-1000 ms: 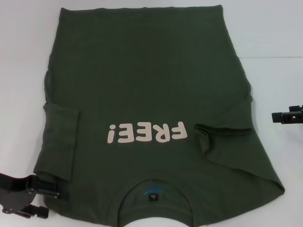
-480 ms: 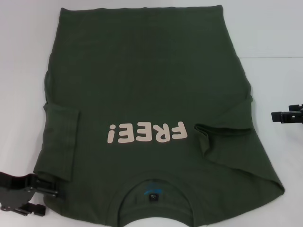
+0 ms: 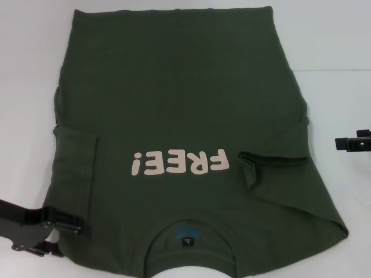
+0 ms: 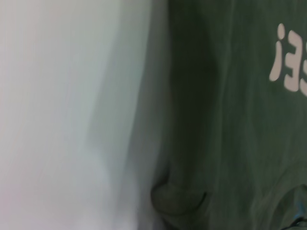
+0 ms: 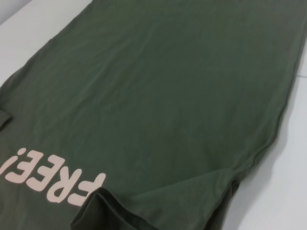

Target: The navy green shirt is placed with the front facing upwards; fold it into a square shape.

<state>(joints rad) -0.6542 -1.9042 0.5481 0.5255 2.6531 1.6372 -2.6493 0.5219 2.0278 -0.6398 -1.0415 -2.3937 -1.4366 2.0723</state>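
The green shirt point(image 3: 179, 116) lies flat on the white table point(image 3: 330, 40), front up, collar point(image 3: 186, 231) nearest the robot, both sleeves folded in. The left gripper point(image 3: 78, 225) sits at the shirt's near left corner, by the folded sleeve point(image 3: 75, 174). The right gripper point(image 3: 348, 143) waits off the shirt's right side. Both grippers are open.

Olive shirt point(image 3: 179, 116) lies flat, sleeves folded inward.
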